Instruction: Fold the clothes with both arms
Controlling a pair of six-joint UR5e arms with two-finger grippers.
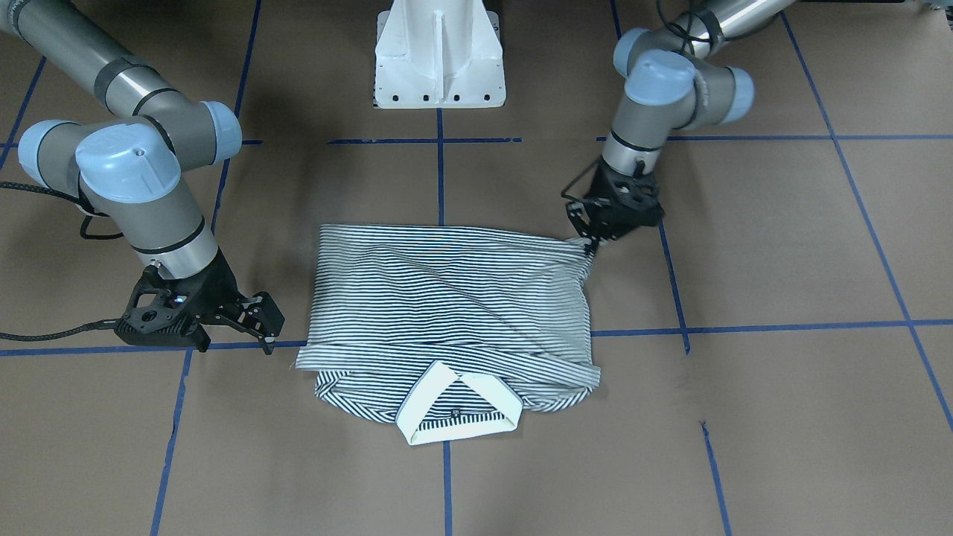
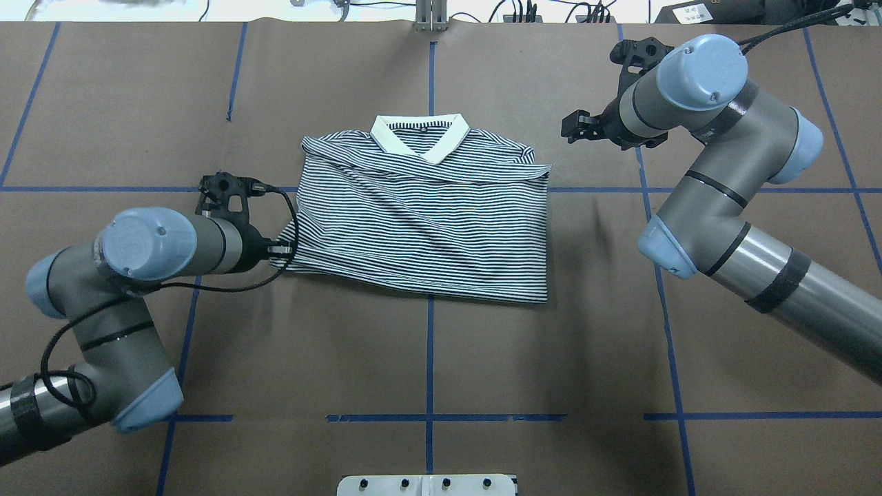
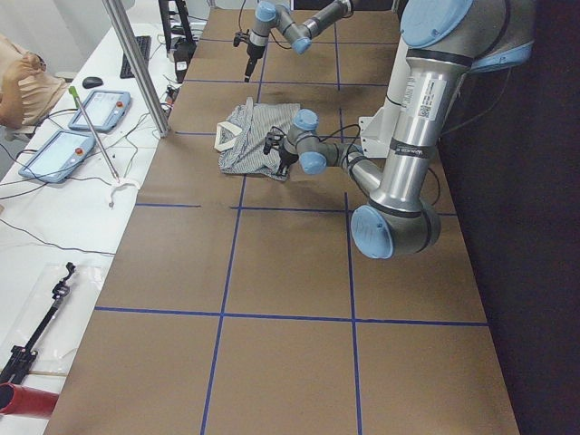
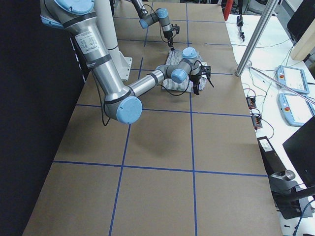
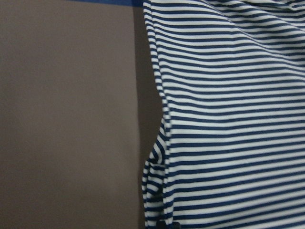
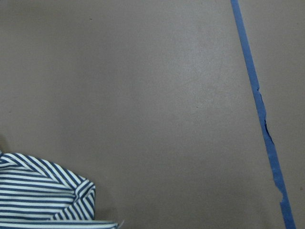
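Overhead exterior shows creased, thin-striped polo shirt (image 2: 427,227) folded roughly rectangular.

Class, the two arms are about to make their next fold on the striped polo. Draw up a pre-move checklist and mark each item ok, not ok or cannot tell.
1. The left claw grips the polo shirt: ok. One corner is drawn to a point in it.
2. The right claw grips fabric: not ok. It looks open and sits beside the shirt, apart from it.
3. The collar is exposed and lying flat: ok.
4. The fabric is smooth: not ok. A diagonal crease crosses the top layer.
5. The sleeves are tucked in evenly: cannot tell. They are hidden under the top layer.
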